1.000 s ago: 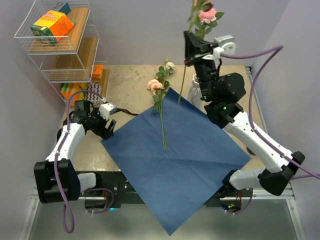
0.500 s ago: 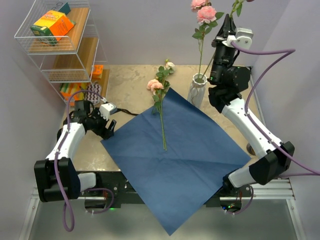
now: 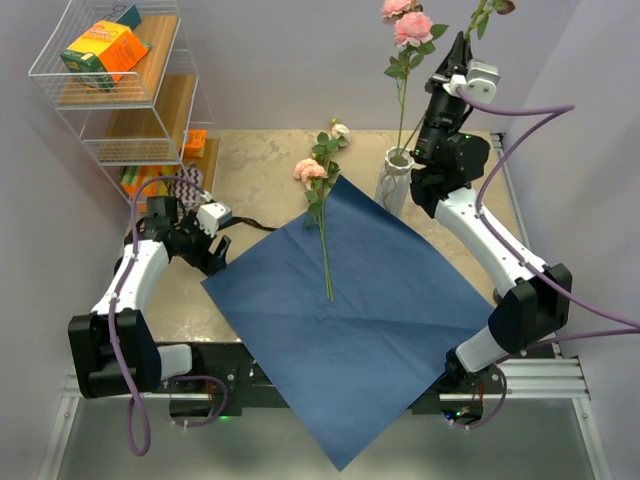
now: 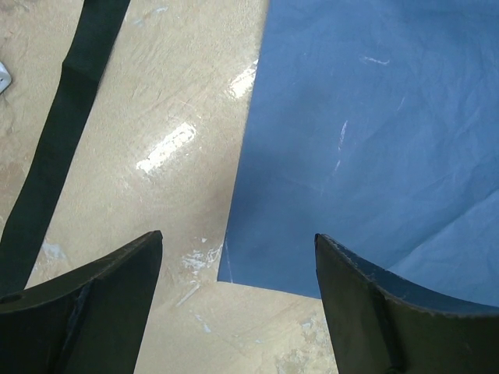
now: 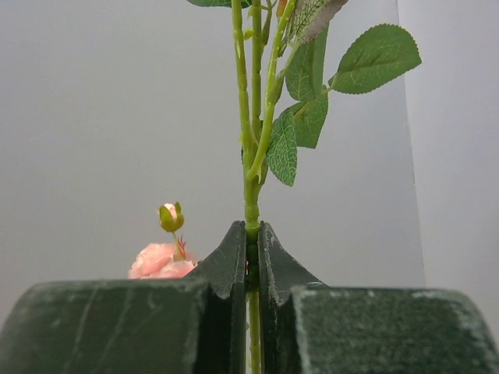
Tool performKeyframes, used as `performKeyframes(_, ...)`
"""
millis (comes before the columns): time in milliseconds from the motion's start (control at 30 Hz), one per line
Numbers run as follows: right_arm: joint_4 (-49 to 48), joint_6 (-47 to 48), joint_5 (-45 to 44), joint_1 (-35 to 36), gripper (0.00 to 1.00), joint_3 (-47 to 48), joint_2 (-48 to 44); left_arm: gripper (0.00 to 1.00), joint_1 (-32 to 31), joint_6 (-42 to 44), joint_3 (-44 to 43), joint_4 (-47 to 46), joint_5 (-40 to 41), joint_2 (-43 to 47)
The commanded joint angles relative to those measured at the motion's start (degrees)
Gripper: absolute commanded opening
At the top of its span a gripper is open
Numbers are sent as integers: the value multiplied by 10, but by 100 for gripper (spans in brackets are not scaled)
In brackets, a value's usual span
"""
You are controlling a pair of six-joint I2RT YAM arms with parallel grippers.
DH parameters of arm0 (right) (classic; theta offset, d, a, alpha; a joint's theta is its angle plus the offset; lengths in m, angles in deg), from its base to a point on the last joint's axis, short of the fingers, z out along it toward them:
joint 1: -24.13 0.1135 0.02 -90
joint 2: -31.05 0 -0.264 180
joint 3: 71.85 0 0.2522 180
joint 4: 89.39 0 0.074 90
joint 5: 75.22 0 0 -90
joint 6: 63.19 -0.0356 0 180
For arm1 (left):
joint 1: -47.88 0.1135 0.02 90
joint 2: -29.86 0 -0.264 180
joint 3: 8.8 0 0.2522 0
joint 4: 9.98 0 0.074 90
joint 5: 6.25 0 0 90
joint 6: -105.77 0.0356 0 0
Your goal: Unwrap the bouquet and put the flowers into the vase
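Flowers are lying with their thin green stalks on a blue paper sheet and their pink and cream heads on the beige, marbled table beyond it. The sheet is spreading diamond-wise, its near corner hanging past the table's edge. Pale grey walls are closing in the scene. A white wire shelf is standing at the far left, carrying an orange box. A black ribbon is trailing on the tabletop beside the paper. Pink roses are rising from the ribbed white vase at the paper's far corner. The right gripper is pinching a leafy green stem tightly, holding it slanted to the right, its lower end in the vase. The left gripper is hovering with jaws wide apart, holding nothing, over the paper's left corner.
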Motion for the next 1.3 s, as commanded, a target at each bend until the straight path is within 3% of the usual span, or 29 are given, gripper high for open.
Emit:
performKeyframes(0,-69,20,-21,-3,0,-24,12,83,5,10,-20,3,-20,-1)
performKeyframes(400,-70,-41,-70,0,0,-139,-12,84,11,4,-32,9,-19,8)
performKeyframes(667,31,-105,-42,3,3,-147,-6,84,11,2,-36,19,-27,20)
performKeyframes(733,41,-119,-33,8,8,-154,-11,84,12,2,-34,20,-29,22)
performKeyframes(833,73,-130,-26,18,29,-165,-24,84,11,0,-35,21,-32,22)
performKeyframes(867,76,-132,-26,21,42,-172,-29,84,12,-1,-36,20,-35,22)
performKeyframes(967,83,-135,-33,34,56,-198,-44,84,11,-1,-39,20,-37,21)
performKeyframes(1267,133,-125,-63,111,62,-267,-128,84,11,-4,-37,19,-44,22)
